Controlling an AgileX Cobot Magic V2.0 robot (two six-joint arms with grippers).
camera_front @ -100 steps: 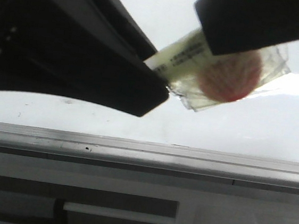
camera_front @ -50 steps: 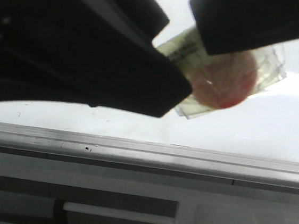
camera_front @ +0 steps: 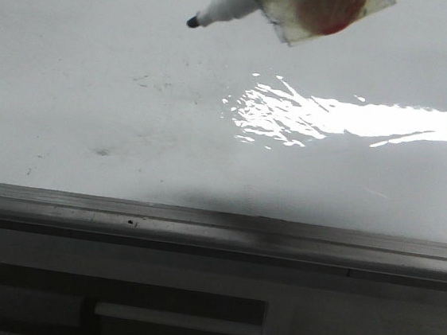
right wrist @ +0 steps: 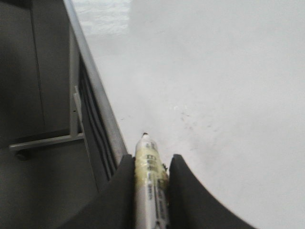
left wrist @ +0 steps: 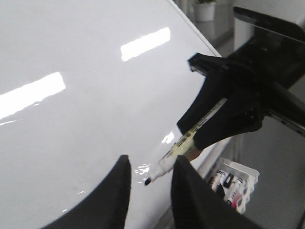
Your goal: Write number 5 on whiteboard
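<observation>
The right gripper (right wrist: pixel 151 191) was clenched on a marker (right wrist: pixel 151 181), its 2 dark fingers (right wrist: pixel 119 191) pressed against either side of the yellowish barrel at the bottom centre of the right wrist view, the black tip poking out ahead of them. In the left wrist view that same gripper (left wrist: pixel 224 114) reached in from the right of the frame, angling the marker (left wrist: pixel 176 155) down and to the left, its tip close over the board; whether it touched I could not tell. The left gripper (left wrist: pixel 150 191) sat at the bottom centre there, its 2 fingers parted with nothing between them.

From the front, only the marker (camera_front: pixel 232 4) showed at the top centre, uncapped, pointing left and slightly down, with a clear wrap and a red patch on its barrel.

The whiteboard (camera_front: pixel 96 82) filled most of each view, glossy white, with a bright glare patch (camera_front: pixel 348 121) at the right centre and faint grey smudges (camera_front: pixel 152 82) left of it. No drawn number 5 was visible on it. A grey metal rail (camera_front: pixel 202 221) ran along its near edge. In the left wrist view a white tray of markers (left wrist: pixel 233 183) stood at the lower right, beyond the board's edge.
</observation>
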